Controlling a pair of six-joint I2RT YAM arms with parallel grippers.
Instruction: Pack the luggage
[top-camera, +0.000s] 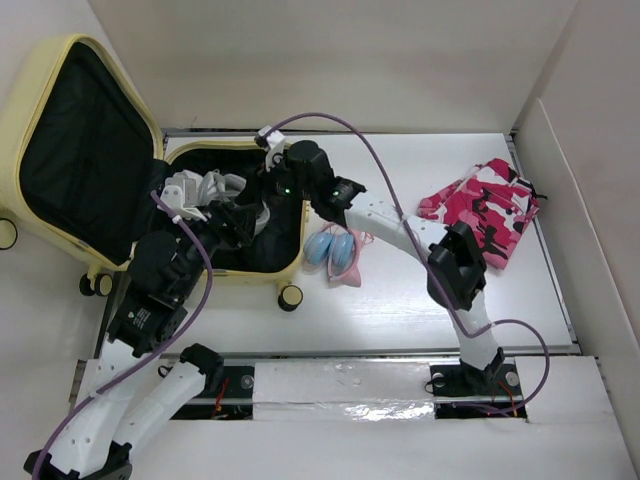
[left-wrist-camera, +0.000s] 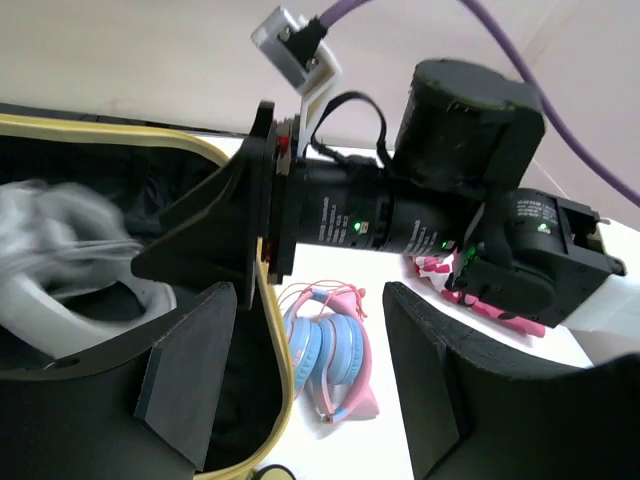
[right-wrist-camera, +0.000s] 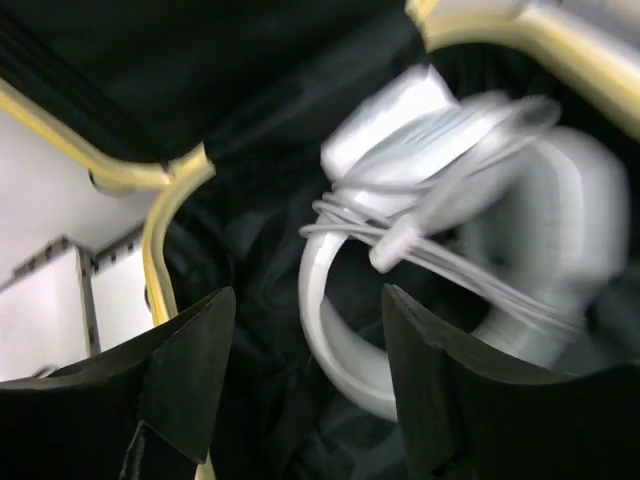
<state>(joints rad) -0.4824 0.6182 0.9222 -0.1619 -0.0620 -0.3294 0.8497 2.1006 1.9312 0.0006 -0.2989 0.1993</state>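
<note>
The pale-yellow luggage (top-camera: 30, 90) lies open, its lid tipped up at the left and its black-lined base in the middle. A white charger with wound cable (right-wrist-camera: 430, 130) and a white ring-shaped piece (right-wrist-camera: 340, 330) lie blurred inside the base (top-camera: 200, 190). My right gripper (right-wrist-camera: 310, 380) hangs open just above them, over the base (top-camera: 268, 195), with nothing between its fingers. My left gripper (left-wrist-camera: 320, 390) is open and empty above the luggage's base, beside the right wrist (top-camera: 222, 225). Beyond its fingers lie blue-and-pink headphones (left-wrist-camera: 325, 355).
The headphones (top-camera: 335, 252) rest on the white table just right of the luggage. A pink camouflage garment (top-camera: 485, 205) lies at the far right. White walls enclose the table at the back and right. The right arm (left-wrist-camera: 400, 220) crosses close in front of the left wrist camera.
</note>
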